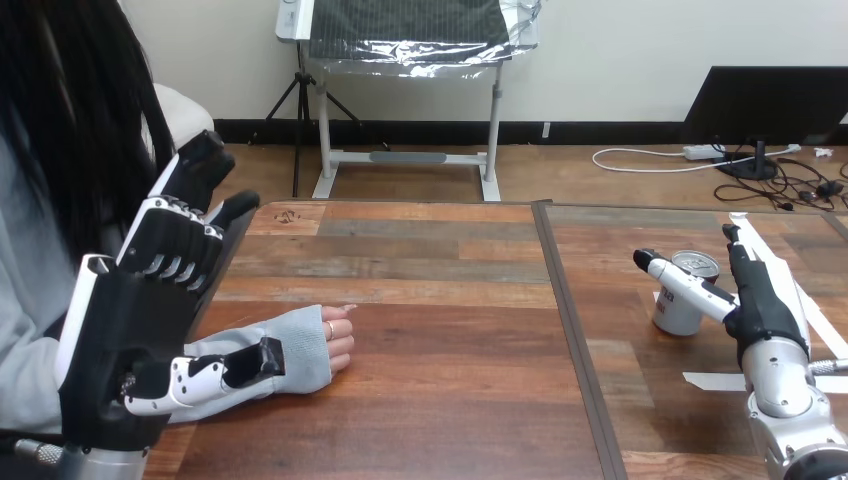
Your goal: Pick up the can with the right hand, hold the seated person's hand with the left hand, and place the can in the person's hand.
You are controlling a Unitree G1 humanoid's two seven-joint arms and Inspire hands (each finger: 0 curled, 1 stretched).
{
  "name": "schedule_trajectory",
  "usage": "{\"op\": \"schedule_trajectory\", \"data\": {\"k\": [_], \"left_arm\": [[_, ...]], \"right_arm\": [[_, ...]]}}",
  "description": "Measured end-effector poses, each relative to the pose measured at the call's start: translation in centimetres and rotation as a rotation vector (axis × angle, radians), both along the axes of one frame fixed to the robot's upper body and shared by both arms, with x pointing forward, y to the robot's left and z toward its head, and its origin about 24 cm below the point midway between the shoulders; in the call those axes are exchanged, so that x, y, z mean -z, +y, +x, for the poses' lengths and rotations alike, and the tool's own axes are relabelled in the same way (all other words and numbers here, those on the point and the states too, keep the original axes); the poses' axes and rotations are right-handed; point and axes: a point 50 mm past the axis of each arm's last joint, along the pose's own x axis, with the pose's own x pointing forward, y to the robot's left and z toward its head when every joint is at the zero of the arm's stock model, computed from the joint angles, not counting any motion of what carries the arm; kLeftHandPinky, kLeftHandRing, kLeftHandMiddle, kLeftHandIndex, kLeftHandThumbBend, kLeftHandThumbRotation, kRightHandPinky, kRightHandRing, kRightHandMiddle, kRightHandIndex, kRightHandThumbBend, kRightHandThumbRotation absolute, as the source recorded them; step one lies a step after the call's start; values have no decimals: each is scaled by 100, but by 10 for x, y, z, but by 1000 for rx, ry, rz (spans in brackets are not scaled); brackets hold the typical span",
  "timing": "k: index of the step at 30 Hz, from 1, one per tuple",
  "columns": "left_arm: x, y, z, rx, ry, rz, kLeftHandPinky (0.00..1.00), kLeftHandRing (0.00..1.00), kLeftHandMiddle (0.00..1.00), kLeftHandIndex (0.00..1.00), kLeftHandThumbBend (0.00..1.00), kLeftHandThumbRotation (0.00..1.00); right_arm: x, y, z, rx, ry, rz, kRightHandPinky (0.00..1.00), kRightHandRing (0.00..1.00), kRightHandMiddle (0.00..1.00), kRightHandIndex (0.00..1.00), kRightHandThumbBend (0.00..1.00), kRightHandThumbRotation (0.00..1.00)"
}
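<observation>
- Left hand [115,330] stands raised at the view's near left, open, with fingers straight. Its thumb reaches over the person's grey sleeve without curling round it.
- Person's hand [338,340] rests on the table [440,300] just beyond that thumb, fingers tucked under.
- Right hand [765,305] is open at the view's right, fingers pointing up and thumb stretched across the can [676,316].
- That can stands upright on the table's right half, well apart from the person's hand.

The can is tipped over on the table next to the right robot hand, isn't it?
Not quite. In the head view, the can is standing upright on the table next to the right robot hand, not tipped over.
</observation>
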Motion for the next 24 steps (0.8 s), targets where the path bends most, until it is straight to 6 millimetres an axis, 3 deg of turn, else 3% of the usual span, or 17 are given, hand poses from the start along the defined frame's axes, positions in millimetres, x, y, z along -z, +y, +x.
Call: {"op": "schedule_trajectory", "data": {"k": [24], "left_arm": [[1, 1, -5, 7, 25, -9, 89, 98, 97, 92, 100, 30]], "right_arm": [[-7, 6, 9, -14, -8, -1, 100, 100, 100, 100, 100, 56]]}}
